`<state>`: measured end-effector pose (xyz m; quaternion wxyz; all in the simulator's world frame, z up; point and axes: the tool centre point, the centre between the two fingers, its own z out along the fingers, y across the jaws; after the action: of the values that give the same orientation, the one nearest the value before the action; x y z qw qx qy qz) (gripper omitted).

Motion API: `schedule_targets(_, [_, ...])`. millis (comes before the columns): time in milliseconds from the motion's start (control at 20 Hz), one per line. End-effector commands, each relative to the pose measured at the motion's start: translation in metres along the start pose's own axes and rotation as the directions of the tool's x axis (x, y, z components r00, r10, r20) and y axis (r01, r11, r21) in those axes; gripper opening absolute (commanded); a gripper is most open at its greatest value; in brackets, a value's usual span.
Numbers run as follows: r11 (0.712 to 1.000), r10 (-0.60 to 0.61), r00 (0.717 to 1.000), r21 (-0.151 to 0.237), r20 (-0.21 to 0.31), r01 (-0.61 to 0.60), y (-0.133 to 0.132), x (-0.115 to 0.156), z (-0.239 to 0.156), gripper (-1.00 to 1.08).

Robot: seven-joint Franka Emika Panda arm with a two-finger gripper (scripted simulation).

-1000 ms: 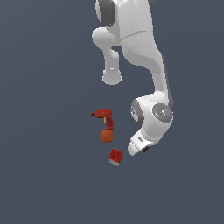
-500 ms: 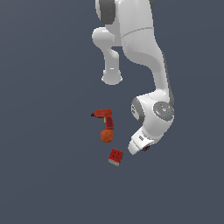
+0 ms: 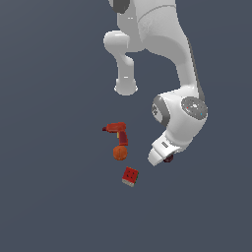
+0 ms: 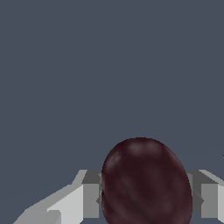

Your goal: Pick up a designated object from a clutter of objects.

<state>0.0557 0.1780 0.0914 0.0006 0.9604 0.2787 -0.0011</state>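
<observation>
A simulated scene: a featureless flat grey ground (image 3: 49, 197) everywhere.

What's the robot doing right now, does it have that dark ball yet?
Gripper down low, fingers either side of the dark maroon ball; grip unconfirmed. Drill, orange ball, red cube stand apart, not in the way.

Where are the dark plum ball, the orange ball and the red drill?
dark plum ball (image 4: 146, 183), wrist view, middle of its front.
orange ball (image 3: 120, 153), exterior view, its centre.
red drill (image 3: 117, 129), exterior view, its body.
</observation>
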Motion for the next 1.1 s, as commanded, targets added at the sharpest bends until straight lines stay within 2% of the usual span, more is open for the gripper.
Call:
schedule_targets(0, [1.0, -0.001, 1.0, -0.001, -0.002, 0.001, -0.006, -0.002, -0.023, -1.0])
schedule_targets(1050, [1.0, -0.002, 1.0, 0.0, -0.002, 0.002, -0.072, -0.019, -0.265, -1.0])
